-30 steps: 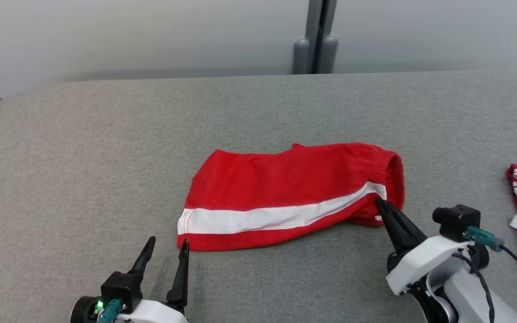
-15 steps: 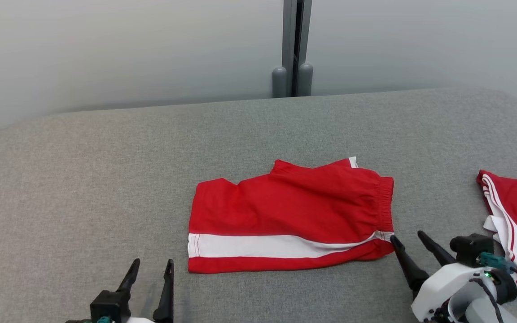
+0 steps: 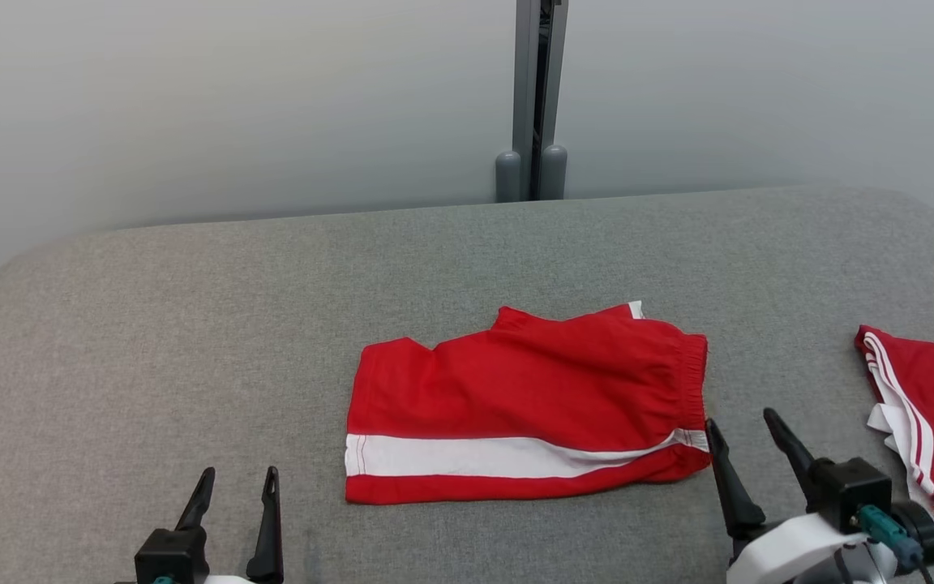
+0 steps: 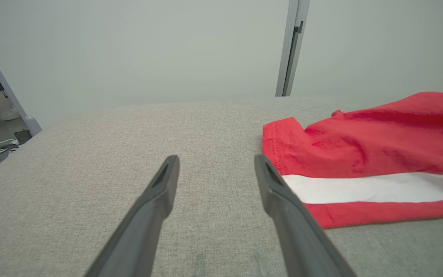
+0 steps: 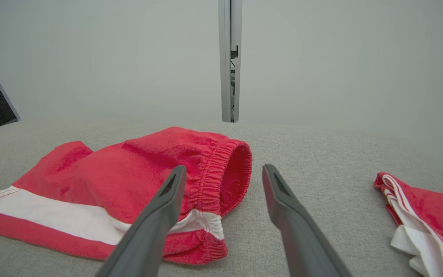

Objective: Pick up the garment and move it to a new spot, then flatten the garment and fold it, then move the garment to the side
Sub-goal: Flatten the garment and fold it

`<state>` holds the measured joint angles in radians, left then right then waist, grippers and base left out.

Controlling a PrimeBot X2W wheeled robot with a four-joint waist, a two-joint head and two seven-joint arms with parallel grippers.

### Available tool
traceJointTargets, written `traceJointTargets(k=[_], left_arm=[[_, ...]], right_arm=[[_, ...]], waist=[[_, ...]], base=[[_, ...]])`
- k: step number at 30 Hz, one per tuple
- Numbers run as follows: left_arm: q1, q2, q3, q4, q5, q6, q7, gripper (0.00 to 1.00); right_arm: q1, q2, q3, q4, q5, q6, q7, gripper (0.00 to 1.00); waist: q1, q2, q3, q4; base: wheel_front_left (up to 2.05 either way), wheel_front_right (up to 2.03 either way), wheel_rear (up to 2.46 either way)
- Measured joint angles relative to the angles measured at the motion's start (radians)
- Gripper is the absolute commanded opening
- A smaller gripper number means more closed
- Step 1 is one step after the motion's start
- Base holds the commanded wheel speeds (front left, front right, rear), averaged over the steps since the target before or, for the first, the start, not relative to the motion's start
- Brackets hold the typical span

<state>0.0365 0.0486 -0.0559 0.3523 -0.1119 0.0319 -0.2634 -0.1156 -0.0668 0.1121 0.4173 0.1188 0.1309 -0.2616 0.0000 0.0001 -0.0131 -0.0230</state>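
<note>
Since a second ago my right gripper (image 3: 739, 418) has let go of the waistband corner and drawn back. Its fingers are now spread and empty.

Head view: the red fabric shorts with a white side stripe (image 3: 528, 389) lie flat and doubled over in the middle of the grey cloth-covered table (image 3: 191, 324). The right gripper sits just beside their elastic waistband. My left gripper (image 3: 240, 470) is also spread and empty, near the leg hem but apart from it. A second red garment with white stripes (image 3: 933, 405) lies well apart, at the right edge.

Left wrist view: the spread fingers frame bare table, with the shorts' hem corner just beside one finger.

Right wrist view: the spread fingers point at the gathered waistband opening.

I judge the fold finished, so moving the shorts aside remains. That calls for pinching both ends through all the layers and carrying them level, so the fold holds.

No brand, label or writing is legible.
</note>
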Motion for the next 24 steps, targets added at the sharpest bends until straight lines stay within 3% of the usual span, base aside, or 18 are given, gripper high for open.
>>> traceJointTargets(k=[8, 19, 24], left_arm=[[0.021, 0.000, -0.008, 0.019, 0.000, 0.002, 0.000, 1.00], [0.023, 0.000, -0.040, 0.021, -0.021, 0.013, 0.000, 1.00], [-0.009, 0.000, -0.075, 0.029, -0.052, -0.002, 0.000, 1.00]], right_arm=[[0.066, 0.016, -0.010, 0.012, -0.033, 0.000, 0.000, 1.00], [0.064, 0.017, -0.001, 0.011, -0.011, 0.000, 0.000, 1.00], [0.036, 0.017, 0.002, 0.009, -0.011, 0.000, 0.000, 1.00]], waist=[[0.0000, 0.0000, -0.013, -0.003], [0.0000, 0.0000, -0.002, 0.010], [0.0000, 0.0000, 0.034, 0.008]], base=[[0.00, 0.00, 0.00], [0.00, 0.00, 0.00], [0.00, 0.00, 0.00]])
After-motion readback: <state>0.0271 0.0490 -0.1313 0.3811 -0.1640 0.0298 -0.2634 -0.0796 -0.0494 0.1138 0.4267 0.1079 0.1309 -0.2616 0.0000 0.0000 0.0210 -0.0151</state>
